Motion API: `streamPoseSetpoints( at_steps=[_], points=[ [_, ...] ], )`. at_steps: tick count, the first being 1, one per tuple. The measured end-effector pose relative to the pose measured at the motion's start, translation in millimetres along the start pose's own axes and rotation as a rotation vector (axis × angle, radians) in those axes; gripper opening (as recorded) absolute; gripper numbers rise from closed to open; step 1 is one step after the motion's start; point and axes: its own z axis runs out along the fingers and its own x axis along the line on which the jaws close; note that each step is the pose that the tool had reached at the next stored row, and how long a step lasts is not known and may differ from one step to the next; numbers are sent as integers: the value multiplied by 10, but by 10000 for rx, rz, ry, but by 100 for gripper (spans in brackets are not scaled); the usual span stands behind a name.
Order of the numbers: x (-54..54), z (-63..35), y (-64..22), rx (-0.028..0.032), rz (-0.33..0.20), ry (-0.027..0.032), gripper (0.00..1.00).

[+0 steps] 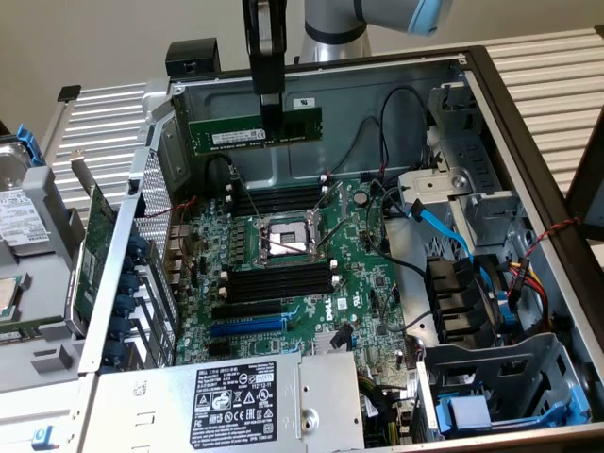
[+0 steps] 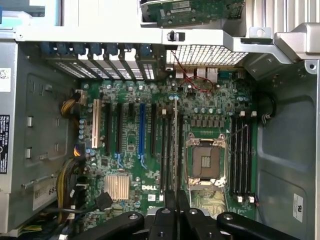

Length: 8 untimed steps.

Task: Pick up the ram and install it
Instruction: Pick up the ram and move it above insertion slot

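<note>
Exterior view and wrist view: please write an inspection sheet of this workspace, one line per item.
Surface: motherboard inside the open computer case.
Job's things: ram held in the air above the motherboard, in no slot.
Clutter: green expansion card beside the case, at the exterior view's left.
Gripper: gripper shut on the ram.
Cables: blue cable in the case; red and black wires at its rim.
Surroundings: white slatted surface around the case.

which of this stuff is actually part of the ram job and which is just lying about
Job in hand:
ram, held up in the pincer
memory slots

Just lying about:
expansion card
hard drive
blue cable
power supply
</note>
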Motion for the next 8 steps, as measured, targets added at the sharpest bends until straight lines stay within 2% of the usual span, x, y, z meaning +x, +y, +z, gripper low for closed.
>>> streamPoseSetpoints(
  at_steps=[8],
  points=[
    [-1,61,-35,-10,16,-2,13]
  ],
)
